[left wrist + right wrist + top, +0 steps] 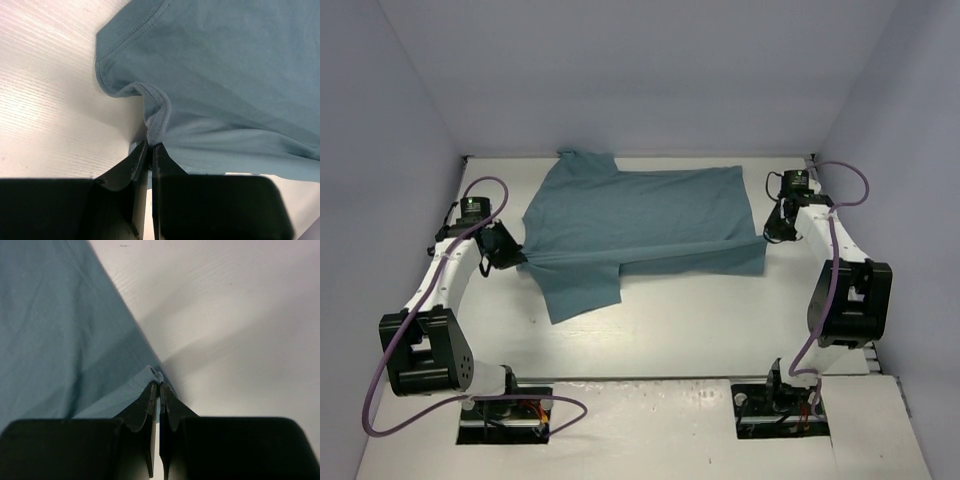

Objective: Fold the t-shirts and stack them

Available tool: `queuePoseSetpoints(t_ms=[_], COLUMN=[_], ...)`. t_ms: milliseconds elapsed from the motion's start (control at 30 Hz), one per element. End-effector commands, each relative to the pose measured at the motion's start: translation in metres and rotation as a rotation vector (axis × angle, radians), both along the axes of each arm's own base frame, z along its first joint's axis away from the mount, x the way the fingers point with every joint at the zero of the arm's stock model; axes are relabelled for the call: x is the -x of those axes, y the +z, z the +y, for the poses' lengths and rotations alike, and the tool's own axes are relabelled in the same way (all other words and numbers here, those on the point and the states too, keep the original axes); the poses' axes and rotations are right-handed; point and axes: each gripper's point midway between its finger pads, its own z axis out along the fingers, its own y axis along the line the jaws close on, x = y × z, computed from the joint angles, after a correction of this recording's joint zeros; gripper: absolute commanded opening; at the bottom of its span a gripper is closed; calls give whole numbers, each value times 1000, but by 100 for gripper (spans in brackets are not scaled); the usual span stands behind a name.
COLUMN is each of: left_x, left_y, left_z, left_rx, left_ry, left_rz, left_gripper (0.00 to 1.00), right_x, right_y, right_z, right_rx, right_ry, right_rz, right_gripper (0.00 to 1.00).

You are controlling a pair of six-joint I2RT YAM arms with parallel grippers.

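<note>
One teal t-shirt [640, 225] lies spread across the middle of the white table [670, 330], a line across its middle lifted into a fold between my two grippers. My left gripper [516, 256] is shut on the shirt's left edge near a sleeve; in the left wrist view the jaws [150, 145] pinch a hemmed fold of the shirt [225, 75]. My right gripper [767, 236] is shut on the shirt's right edge; in the right wrist view the jaws [159, 385] pinch a small bunched bit of the shirt's edge.
Lavender walls [650, 70] close in the table at the back and both sides. A sleeve [578, 290] hangs toward the near left. Purple cables [840, 230] run along both arms. The arm bases [505, 405] sit at the near edge.
</note>
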Motion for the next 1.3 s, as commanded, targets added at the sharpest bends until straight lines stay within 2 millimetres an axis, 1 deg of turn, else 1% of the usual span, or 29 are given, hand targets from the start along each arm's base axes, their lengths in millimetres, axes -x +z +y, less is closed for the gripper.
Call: queuePoseSetpoints(t_ms=[0,67,100,167,200,233,333,533,600,633,767,1033,1233,1267], left_x=[-14,-14,-14,-14,-14,-15,-17,-29,-35,-35,-46,-64,-77,-79], left_y=[13,14,15,20,22,23,20,13,13,11,8,15,13,11], left_z=[12,10,10,8,9,11,13,13,13,13,14,13,13,13], left_rx=[-40,-29,-31,-26,-30,-37,-44,-31,-25,-24,-20,-10,-2,1], left_ry=[11,5,0,-4,-1,2,11,21,21,21,18,8,2,2], left_rz=[-74,-77,-82,-98,-102,-106,-97,-85,-90,-84,-79,-109,-113,-110], left_gripper=[0,0,0,0,0,0,0,0,0,0,0,0,0,0], right_x=[-27,-30,-32,-33,-33,-33,-34,-40,-42,-44,-50,-61,-71,-73], right_y=[22,20,19,19,17,14,8,-5,-10,-9,-16,-22,-29,-27], right_z=[-3,3,8,11,19,20,19,17,17,18,20,20,21,21], right_rx=[91,95,99,102,103,105,111,125,127,127,133,138,133,133], right_ry=[19,35,49,58,74,77,79,90,95,96,109,109,109,108], right_rz=[-70,-67,-64,-62,-60,-52,-38,-11,-1,-6,5,11,18,13], right_gripper=[0,0,0,0,0,0,0,0,0,0,0,0,0,0])
